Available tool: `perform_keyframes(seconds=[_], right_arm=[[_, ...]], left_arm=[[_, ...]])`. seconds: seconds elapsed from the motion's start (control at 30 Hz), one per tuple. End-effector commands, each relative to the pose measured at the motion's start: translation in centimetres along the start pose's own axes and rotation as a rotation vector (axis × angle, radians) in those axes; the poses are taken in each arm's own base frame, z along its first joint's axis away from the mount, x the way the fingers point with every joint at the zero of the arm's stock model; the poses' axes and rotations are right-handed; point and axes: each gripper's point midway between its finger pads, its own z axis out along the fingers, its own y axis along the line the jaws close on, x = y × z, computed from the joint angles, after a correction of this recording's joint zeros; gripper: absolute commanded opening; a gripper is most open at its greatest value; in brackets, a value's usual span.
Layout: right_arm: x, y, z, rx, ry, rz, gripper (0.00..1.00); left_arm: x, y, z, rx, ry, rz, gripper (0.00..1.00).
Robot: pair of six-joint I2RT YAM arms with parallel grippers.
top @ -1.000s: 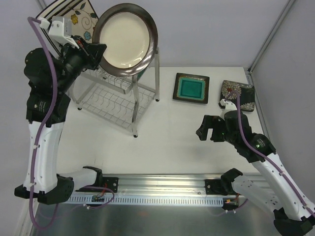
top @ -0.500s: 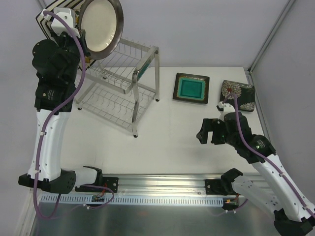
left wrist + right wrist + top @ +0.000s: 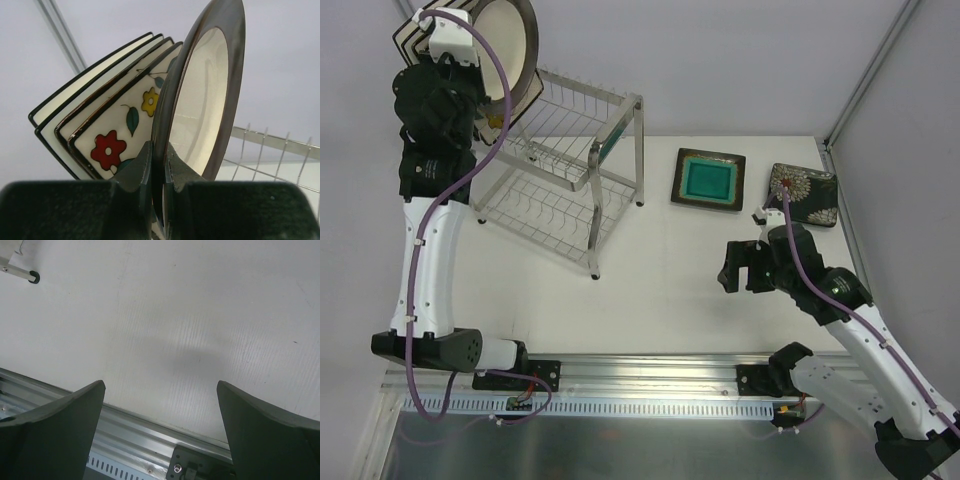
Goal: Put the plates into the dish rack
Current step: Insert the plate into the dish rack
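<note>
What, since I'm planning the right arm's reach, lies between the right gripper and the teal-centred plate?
Nothing: in the top view only bare white table separates the open right gripper from the teal-centred plate.

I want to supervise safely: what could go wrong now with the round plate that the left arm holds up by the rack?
1. The left gripper pinches the round plate only at its rim, so it may pivot or slip.
2. Its rim stands very near the flowered plate standing beside it; a knock might chip either.
</note>
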Motion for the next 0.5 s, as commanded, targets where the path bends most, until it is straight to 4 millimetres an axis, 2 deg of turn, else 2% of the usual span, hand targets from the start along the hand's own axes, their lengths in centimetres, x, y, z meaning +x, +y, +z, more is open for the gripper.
perform_keyframes(seconds=[0.0, 0.47], right_arm=[[-1.4, 0.1, -0.5, -0.003, -0.042, -0.021, 1.0], [-1.5, 0.0, -0.2, 0.01, -0.037, -0.024, 1.0]], left_arm=[[-8.8, 3.2, -1.7, -0.067, -0.308, -0.023, 0.0], [-5.4, 0.7, 0.1, 0.077, -0.25, 0.006, 0.0]])
